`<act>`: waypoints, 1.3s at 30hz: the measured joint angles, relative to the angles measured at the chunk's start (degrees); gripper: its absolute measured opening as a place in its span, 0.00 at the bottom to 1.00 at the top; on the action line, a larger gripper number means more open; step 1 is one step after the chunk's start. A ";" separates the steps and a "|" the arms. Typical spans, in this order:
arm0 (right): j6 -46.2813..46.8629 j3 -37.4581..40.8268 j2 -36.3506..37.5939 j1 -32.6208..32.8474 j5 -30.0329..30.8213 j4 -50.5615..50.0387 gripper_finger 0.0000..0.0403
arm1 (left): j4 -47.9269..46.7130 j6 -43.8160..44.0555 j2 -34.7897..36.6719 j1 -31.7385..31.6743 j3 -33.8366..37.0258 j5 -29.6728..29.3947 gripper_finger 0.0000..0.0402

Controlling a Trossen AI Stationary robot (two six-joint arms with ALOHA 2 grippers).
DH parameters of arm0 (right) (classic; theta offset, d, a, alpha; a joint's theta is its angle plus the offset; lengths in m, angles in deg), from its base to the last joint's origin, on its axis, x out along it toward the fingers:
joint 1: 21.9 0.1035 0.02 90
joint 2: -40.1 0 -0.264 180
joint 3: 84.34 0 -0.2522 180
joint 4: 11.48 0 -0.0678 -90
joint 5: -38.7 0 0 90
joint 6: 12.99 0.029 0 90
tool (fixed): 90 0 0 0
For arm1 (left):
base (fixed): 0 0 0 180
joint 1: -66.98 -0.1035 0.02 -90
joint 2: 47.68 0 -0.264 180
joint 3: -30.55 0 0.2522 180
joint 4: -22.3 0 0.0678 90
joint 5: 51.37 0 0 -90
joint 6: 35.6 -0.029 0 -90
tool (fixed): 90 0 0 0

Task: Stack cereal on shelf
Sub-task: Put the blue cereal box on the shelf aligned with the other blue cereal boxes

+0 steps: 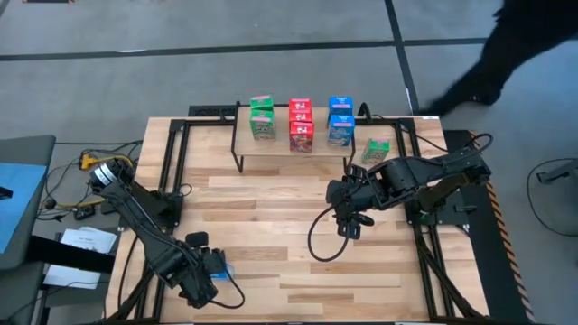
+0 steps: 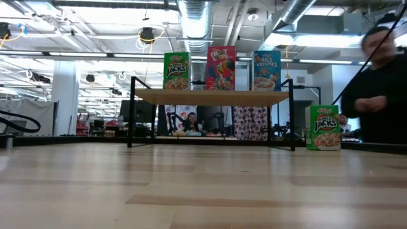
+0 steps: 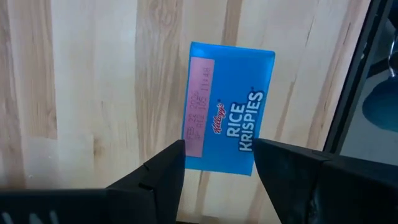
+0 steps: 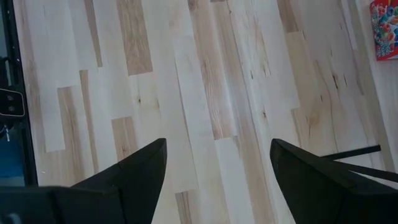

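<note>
Left gripper (image 3: 214, 168) hovers part open over a blue Rice Krispies box (image 3: 229, 115) at the table's (image 1: 271, 226) near-left corner. Right gripper (image 1: 350, 221) hangs mid-table, fingers spread, empty. Shelf (image 1: 307, 144) carries stacked boxes; one green box (image 1: 376, 150) stands beside it.

shelf (image 1: 321, 152): green, red, blue boxes upright in rows | green box (image 1: 376, 150): upright just beside shelf | blue box (image 3: 229, 126): on the table below my left hand's fingers

1. Left arm reaches along the near-left side, its left claw (image 1: 209, 269) low by the near edge, fingers part open over something blue.
2. Right arm bends in from the right, right claw (image 1: 350, 226) over mid-surface, fingers spread, empty.
</note>
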 joint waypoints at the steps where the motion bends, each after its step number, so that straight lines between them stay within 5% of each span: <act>1: 0.00 0.00 0.00 0.00 0.01 0.00 0.77 | -0.01 -0.37 0.00 -0.06 0.00 -0.21 0.45; 8: 0.04 0.00 0.00 0.04 0.01 0.02 0.77 | 1.05 -1.36 0.00 0.06 0.00 -4.55 0.45; 39: 0.04 0.02 0.00 0.07 0.01 0.04 0.77 | 6.57 -1.90 -0.24 1.01 2.21 -7.39 0.43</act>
